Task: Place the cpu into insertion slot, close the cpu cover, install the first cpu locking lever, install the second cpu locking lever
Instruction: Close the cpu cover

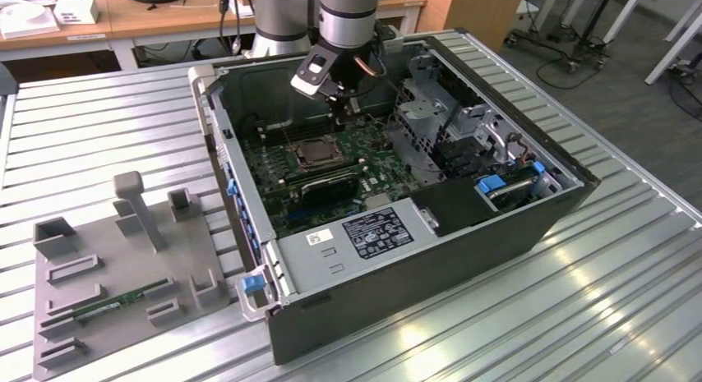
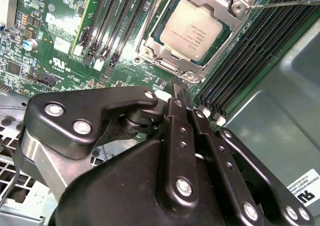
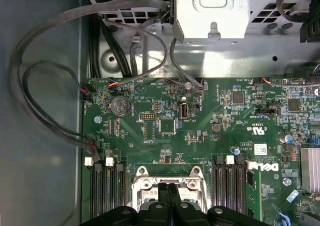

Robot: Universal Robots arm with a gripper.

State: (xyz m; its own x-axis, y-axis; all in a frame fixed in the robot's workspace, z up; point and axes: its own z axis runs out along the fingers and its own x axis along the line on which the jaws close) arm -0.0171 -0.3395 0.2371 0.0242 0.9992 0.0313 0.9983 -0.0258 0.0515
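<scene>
clearly pincer (image 2: pixel 178 86) closed, empty; cpu (image 2: pixel 196 31) framed by cpu cover (image 2: pixel 172 61), one side cropped.

The cpu (image 2: pixel 192 30), a flat square chip with a dull silvery top, sits level in the insertion slot (image 1: pixel 315 155). The cpu cover (image 2: pixel 165 61), a silvery metal frame, lies flat around its edges.

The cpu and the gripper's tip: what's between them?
In the second wrist view, the cpu cover, its silvery frame edge, lies between the gripper and the cpu.
</scene>
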